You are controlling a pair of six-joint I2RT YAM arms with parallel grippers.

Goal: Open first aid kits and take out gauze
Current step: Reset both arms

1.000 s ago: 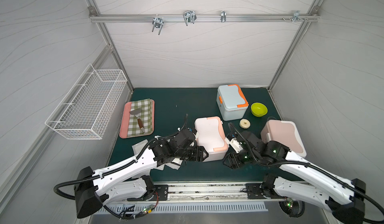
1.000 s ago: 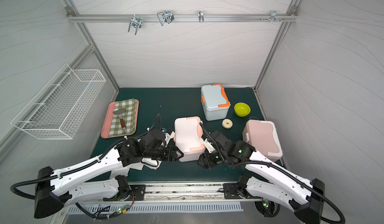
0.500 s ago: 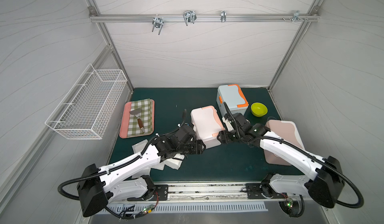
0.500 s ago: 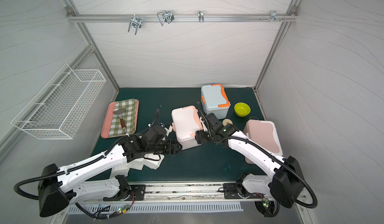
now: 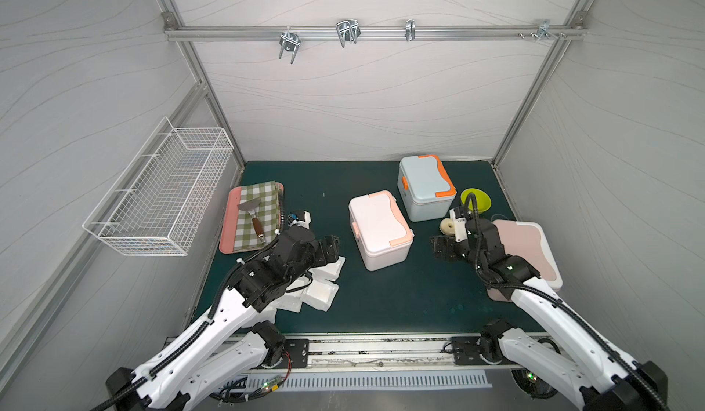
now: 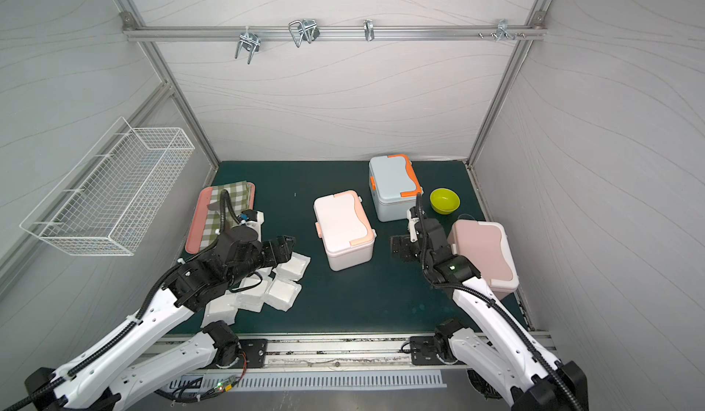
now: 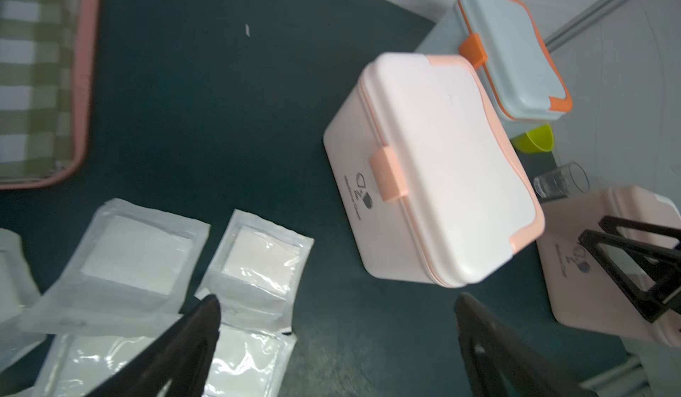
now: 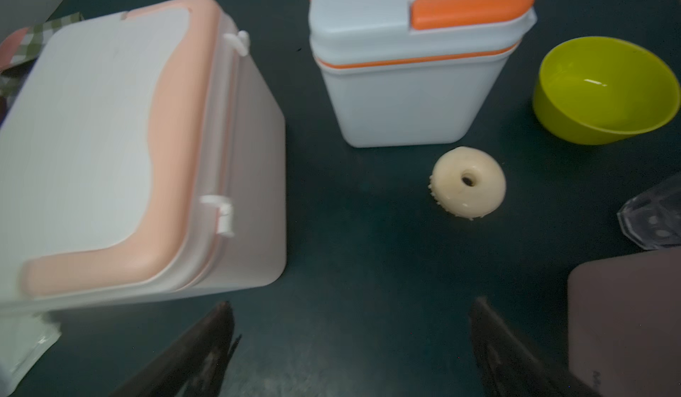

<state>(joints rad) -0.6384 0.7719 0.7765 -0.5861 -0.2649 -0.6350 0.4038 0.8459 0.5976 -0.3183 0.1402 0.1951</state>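
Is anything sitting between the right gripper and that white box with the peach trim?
Nothing visible does. Only bare green mat lies between the open right gripper and the white box with peach trim; the cream ring sits off to the side, by the blue box.

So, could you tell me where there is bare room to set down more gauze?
Bare mat: between the pink tray and the white kit, and in front of that kit. Crowded: around the blue kit and green bowl.

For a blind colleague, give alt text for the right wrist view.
The open, empty right gripper faces a white first aid kit trimmed peach and a blue first aid kit trimmed orange, both closed. A cream round brush and lime bowl sit nearby.
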